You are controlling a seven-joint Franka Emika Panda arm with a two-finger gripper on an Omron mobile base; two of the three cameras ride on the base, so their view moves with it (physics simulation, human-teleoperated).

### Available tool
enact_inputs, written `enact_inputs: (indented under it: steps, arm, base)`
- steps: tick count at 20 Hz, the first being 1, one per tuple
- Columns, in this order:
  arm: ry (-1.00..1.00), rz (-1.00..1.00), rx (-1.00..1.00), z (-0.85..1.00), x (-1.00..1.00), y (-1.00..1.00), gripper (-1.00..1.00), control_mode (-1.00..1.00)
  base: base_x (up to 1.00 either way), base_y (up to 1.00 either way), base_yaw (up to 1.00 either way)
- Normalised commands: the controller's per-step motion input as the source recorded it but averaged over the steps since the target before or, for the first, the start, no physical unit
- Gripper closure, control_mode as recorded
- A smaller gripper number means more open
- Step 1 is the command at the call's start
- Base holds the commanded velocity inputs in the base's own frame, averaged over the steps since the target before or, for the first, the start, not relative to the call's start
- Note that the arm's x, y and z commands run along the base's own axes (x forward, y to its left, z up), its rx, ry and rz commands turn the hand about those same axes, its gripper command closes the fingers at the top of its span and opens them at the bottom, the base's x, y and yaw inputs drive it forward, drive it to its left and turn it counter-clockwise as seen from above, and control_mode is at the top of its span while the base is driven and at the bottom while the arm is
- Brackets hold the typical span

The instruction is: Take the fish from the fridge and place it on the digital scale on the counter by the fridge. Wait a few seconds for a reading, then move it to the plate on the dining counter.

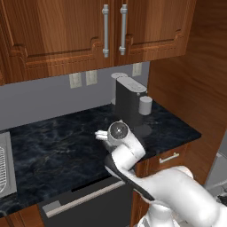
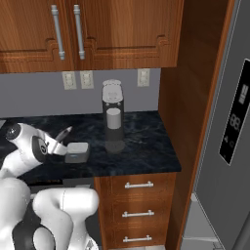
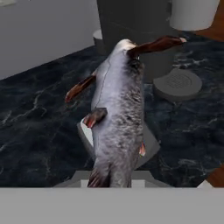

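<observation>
Closest to my hand camera is the fish, grey with reddish fins, running lengthwise away from the hand, its far end tipped up toward the coffee machine. I read the gripper as clenched on the fish, though the finger tips are hidden under its body. Beneath it sits the digital scale; I cannot tell whether the fish touches the pale top or hangs just above. The scale lies on the counter, near the front edge, with the coffee machine just behind. The fridge stands to the right, beyond a wood panel. I judge to the left is the freest path, since the counter's left stretch lies open.
</observation>
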Motion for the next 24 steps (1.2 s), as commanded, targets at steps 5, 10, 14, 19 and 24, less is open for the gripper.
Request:
enact_inputs:
  steps: [5, 10, 14, 19, 24]
  arm:
    - [-0.1, 0.0, 0.11, 1.0, -1.0, -0.47, 1.0, -1.0]
    - [0.06, -0.05, 0.14, 1.0, -1.0, -0.25, 1.0, -1.0]
    - [0.18, -0.09, 0.15, 1.0, -1.0, -0.11, 1.0, -1.0]
    - [0.22, -0.12, 0.07, 0.7, -0.8, -0.01, 1.0, -1.0]
    - [0.23, -0.18, 0.0, 0.03, -0.26, -0.06, 1.0, -1.0]
  base:
    - [0.0, 0.0, 0.0]
    - [0.0, 0.0, 0.0]
    - [0.0, 0.0, 0.0]
    - [0.0, 0.0, 0.0]
    - [0.0, 0.0, 0.0]
